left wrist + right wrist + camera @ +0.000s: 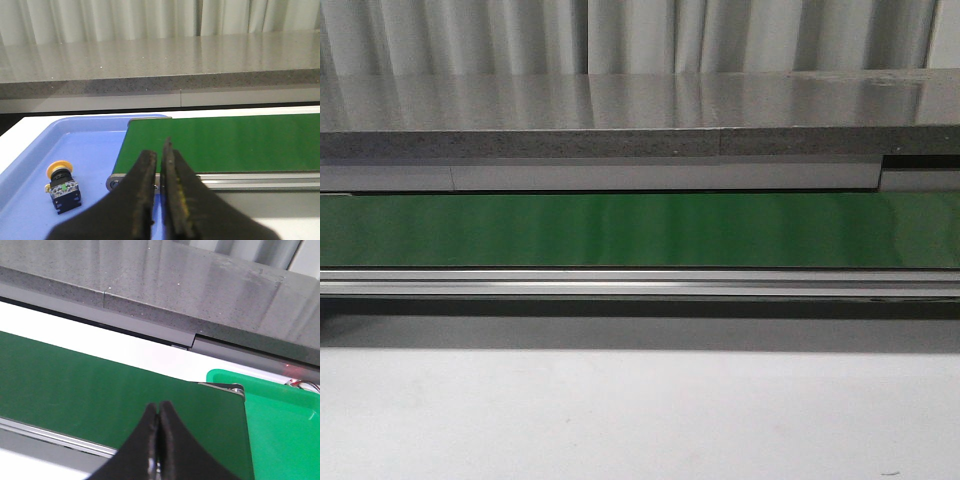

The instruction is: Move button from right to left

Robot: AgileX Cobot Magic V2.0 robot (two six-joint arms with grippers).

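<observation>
On blue tray [95, 145]: button [62, 185], untouched.

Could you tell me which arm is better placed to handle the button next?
Left. The button lies in the blue tray beside the closed left gripper. The right gripper, also closed, sees only the green belt and a green tray.

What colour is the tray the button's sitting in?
Blue. The tray holding the button shows best in the left wrist view.
</observation>
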